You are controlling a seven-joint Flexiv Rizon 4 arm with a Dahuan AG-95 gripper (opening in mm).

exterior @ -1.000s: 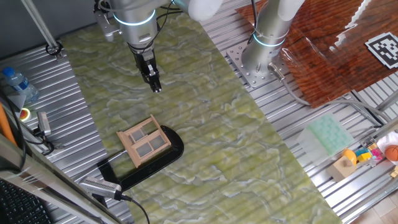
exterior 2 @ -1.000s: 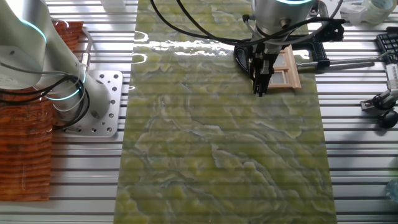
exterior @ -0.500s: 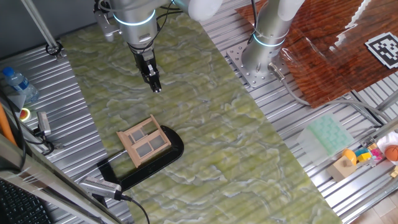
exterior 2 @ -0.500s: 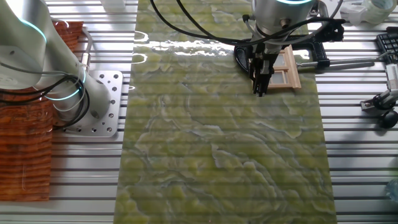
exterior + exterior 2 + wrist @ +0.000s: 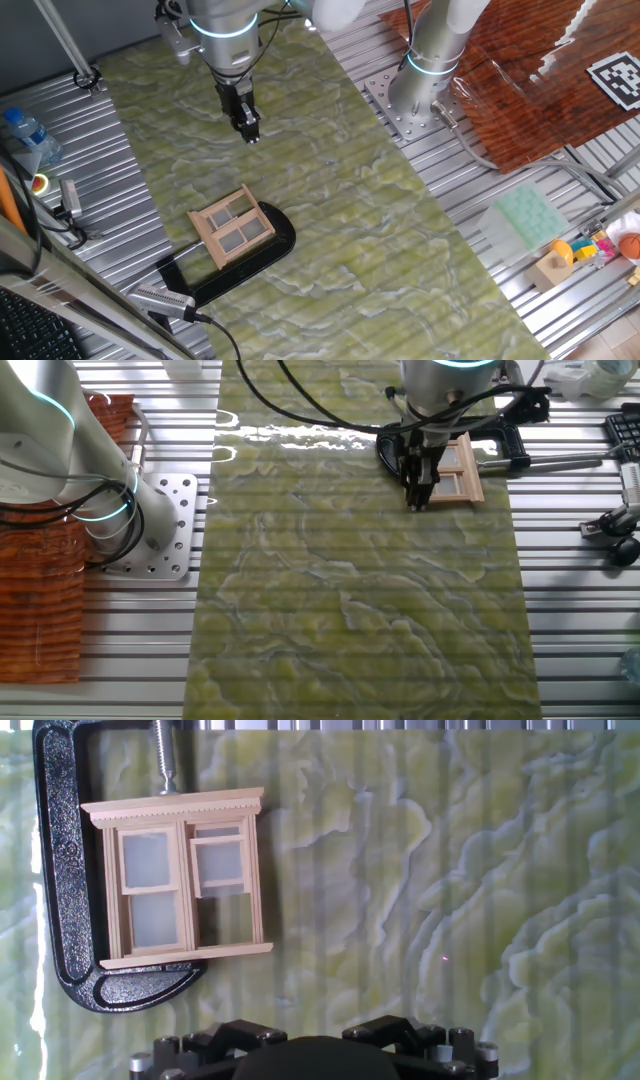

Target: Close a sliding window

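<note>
The sliding window [image 5: 232, 227] is a small tan wooden frame with grey panes, lying flat on the green mat and held by a black C-clamp [image 5: 262, 257]. In the hand view the window [image 5: 180, 880] is at the upper left; its right sash sits high, leaving a gap below it. My gripper [image 5: 250, 134] hangs above the mat, well apart from the window, fingers apart and empty. In the other fixed view the gripper [image 5: 417, 503] stands in front of the window [image 5: 464, 468]. The fingers show at the bottom of the hand view.
The clamp [image 5: 60, 910] wraps the window's left side, its screw at the top. A second arm's base [image 5: 420, 85] stands at the mat's far edge. A bottle [image 5: 25, 132], a green tray [image 5: 528, 218] and small toys [image 5: 590, 250] lie off the mat.
My gripper has hardly moved. The window and clamp have not moved.
</note>
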